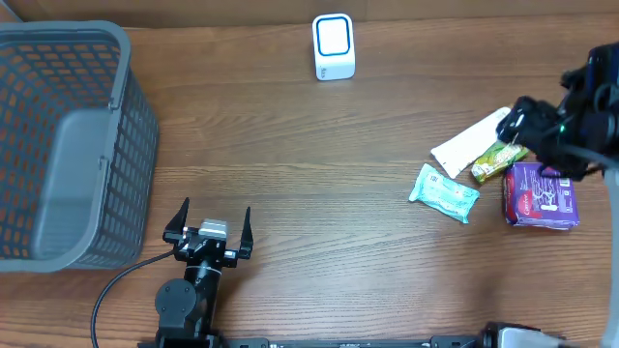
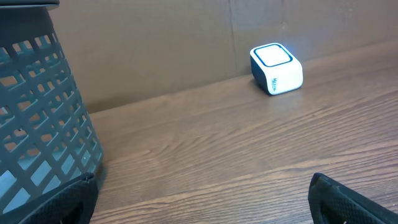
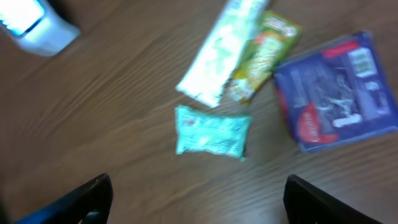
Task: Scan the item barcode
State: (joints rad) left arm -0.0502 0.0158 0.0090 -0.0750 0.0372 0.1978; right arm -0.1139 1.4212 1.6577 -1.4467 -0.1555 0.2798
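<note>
Scanner [image 1: 334, 46] sat at counter's [image 1: 309, 193] 12 o'clock. Purple packet [image 1: 542, 194], teal packet [image 1: 444, 192], yellow-green packet [image 1: 499, 159] and white packet [image 1: 471, 142] clustered at 3 o'clock. Right end effector [image 3: 198, 183] hovered above them, released, empty. Left end effector [image 1: 213, 224], 7 o'clock, released too.

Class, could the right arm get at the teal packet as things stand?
Probably yes. The right gripper hangs open above the table, and the teal packet lies just ahead of its fingers, with nothing on top of it and nothing between them.

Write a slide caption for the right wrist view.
Open right gripper over a teal packet, purple pack and scanner nearby.
</note>
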